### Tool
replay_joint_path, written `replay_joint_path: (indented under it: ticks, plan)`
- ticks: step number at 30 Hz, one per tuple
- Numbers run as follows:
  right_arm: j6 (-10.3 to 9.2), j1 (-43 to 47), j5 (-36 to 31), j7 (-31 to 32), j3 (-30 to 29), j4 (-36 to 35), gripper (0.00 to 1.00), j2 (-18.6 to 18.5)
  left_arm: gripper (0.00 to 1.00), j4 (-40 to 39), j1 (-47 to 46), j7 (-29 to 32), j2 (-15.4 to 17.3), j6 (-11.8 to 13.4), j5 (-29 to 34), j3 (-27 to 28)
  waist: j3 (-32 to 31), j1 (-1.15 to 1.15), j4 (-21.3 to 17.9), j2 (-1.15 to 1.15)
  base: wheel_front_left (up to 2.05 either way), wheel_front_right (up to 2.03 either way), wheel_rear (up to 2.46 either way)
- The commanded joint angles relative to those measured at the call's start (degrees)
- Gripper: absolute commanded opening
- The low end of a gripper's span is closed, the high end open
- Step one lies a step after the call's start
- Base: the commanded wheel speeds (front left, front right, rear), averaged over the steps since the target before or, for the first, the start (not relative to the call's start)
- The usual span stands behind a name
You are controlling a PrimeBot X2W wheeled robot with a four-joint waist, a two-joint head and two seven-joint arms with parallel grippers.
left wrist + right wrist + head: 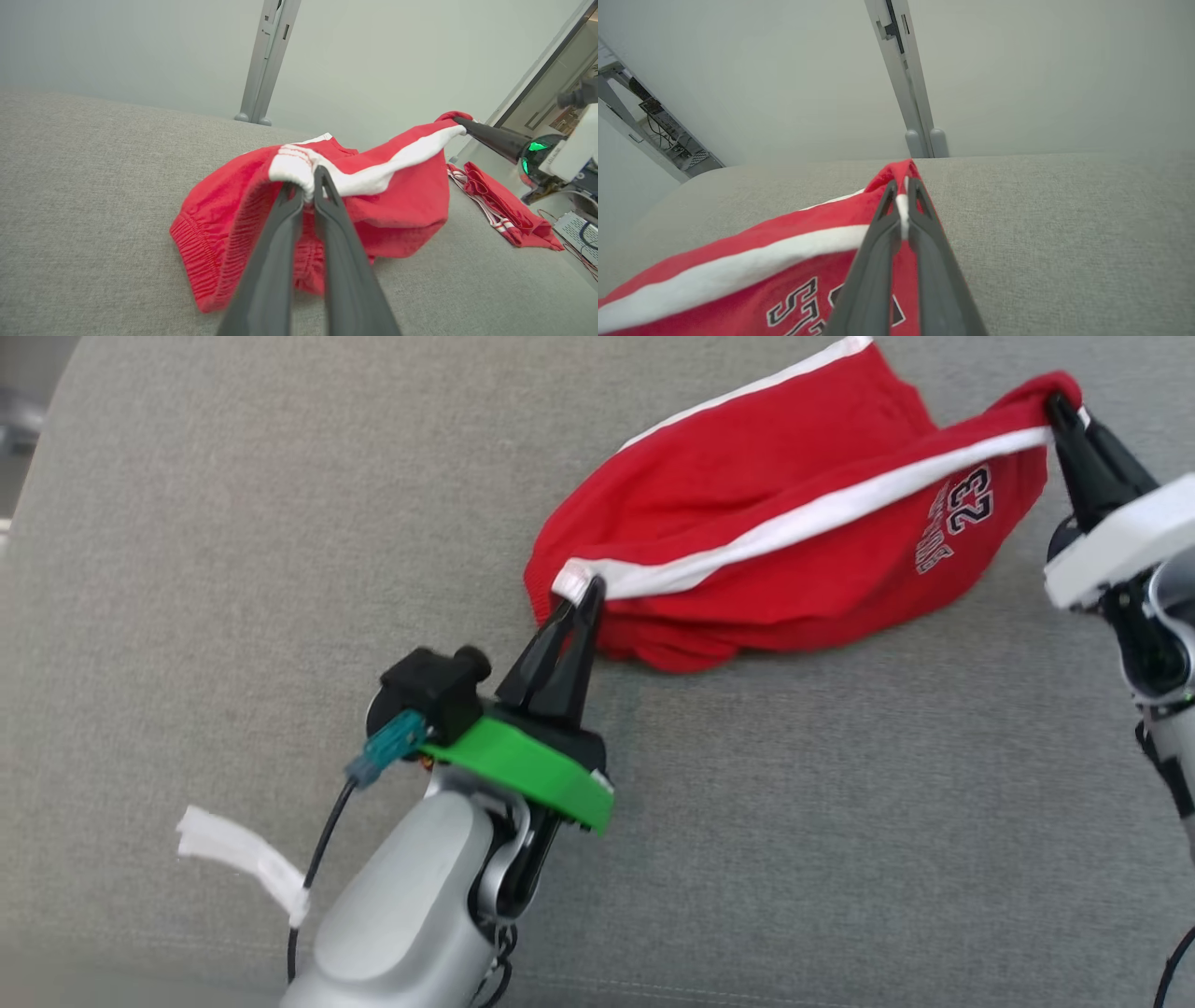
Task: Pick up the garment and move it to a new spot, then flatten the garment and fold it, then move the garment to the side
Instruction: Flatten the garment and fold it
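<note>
Thing: red shorts (794, 513) with a white side stripe (822, 518) and a printed "23" (971, 499), on the grey upholstered surface (233, 569), towards its far right.
Left pincer (583, 590): closed narrow on the near-left end of the stripe, where it meets the waistband (201, 261).
Right pincer (1057, 406): closed narrow on the far-right end of the same stripe, at the leg hem.
Lie of the cloth: the stripe edge is strung between my two grips and raised. The rest hangs below it, bunched, with the lower folds touching the surface.
Step in hand: my reading is the lift and carry to a new spot, or the very start of flattening. No fold is made yet.
Next move calls for: both pincers opening to let the shorts down onto the surface. Then a fresh grip, so the slack below the stripe is laid out rather than heaped.
Watch for: the grips are thin, just a pinch of edge each. A sharp pull apart could slip one.
Head view gives: the whole outline and the sag along the lower edge.
Left wrist view gives: the gathered ribbing of the waistband, and the other pincer's green light (535, 147). It also shows a second red garment (504, 212) lying beyond the shorts, near the edge of the surface.
Right wrist view gives: the white stripe nipped between my fingertips (889, 196), and bare surface beyond, up to a metal post (908, 93).
</note>
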Motion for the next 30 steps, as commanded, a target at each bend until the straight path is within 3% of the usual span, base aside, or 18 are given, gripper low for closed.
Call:
replay_joint_path:
  ticks: [1, 16, 17, 18, 19, 30]
  plan:
    - [-0.04, -2.37, -0.56, 0.17, 0.46, 1.62, 0.0, -0.31, 0.0, 0.59, -2.4, -0.14, 0.09, 0.44, -0.94, -0.88, 3.79, 0.0, 3.76, 0.0, 0.0, 0.0, 0.0]
    - [-0.04, -22.9, -3.12, -2.03, 6.88, 22.93, 0.0, 1.58, 0.0, 5.11, -14.2, -0.14, 0.08, 3.87, -6.19, -6.19, 9.77, 0.0, 6.87, 0.0, 0.0, 0.0, 0.0]
    - [-0.04, -24.33, -2.63, -3.19, 7.4, 24.7, 0.2, 1.92, 0.37, 5.16, -15.02, -0.14, 0.08, 4.26, -6.03, -6.52, 9.93, 0.0, 6.87, 0.0, 0.0, 0.0, 0.0]
    - [-0.04, -24.87, -2.45, -3.93, 7.91, 25.49, 0.86, 2.09, 1.0, 5.14, -15.23, -0.14, 0.08, 4.4, -5.68, -6.64, 9.94, 0.0, 6.83, 0.0, 0.0, 0.0, 0.0]
    - [-0.04, -25.02, -2.22, -4.41, 8.4, 26.02, 1.0, 2.28, 1.0, 5.13, -15.28, -0.14, 0.08, 4.65, -5.36, -6.75, 9.88, 0.0, 6.77, 0.0, 0.0, 0.0, 0.0]
    - [-0.04, -20.1, 1.7, -8.1, 16.78, 27.12, 1.0, -2.97, 1.0, 1.65, -8.79, -0.08, 0.12, 6.73, 3.2, -1.36, 6.12, 0.0, 5.13, 0.0, 0.0, 0.0, 0.0]
